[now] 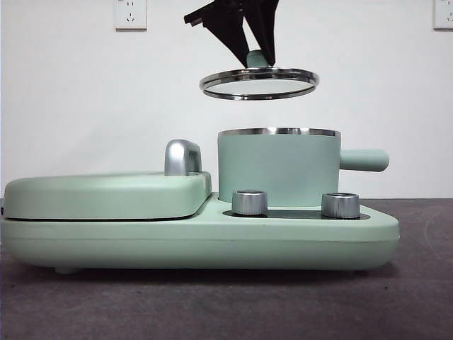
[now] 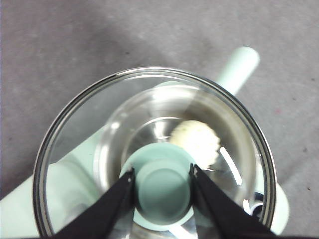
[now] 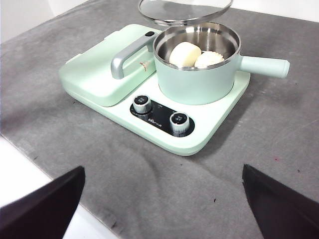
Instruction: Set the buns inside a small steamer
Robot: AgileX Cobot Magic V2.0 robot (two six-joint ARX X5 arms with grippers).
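Observation:
The small steamer [image 1: 277,166] is a mint-green pot with a steel rim and a side handle, standing on the cooker base. In the right wrist view the steamer [image 3: 199,74] holds both buns: the smooth bun [image 3: 184,54] and the ridged bun [image 3: 208,59]. My left gripper [image 1: 258,58] is shut on the green knob [image 2: 164,186] of the glass lid [image 1: 259,83] and holds it level above the pot. Through the lid the ridged bun [image 2: 197,142] shows. My right gripper [image 3: 162,199] is open, back from the cooker, over the table's edge.
The flat mint-green griddle section [image 1: 106,195] with a chrome handle [image 1: 182,157] lies beside the pot on the cooker base [image 1: 212,244]. Two steel knobs [image 1: 249,202] stand at the base's front. Grey cloth [image 3: 149,169] covers the table.

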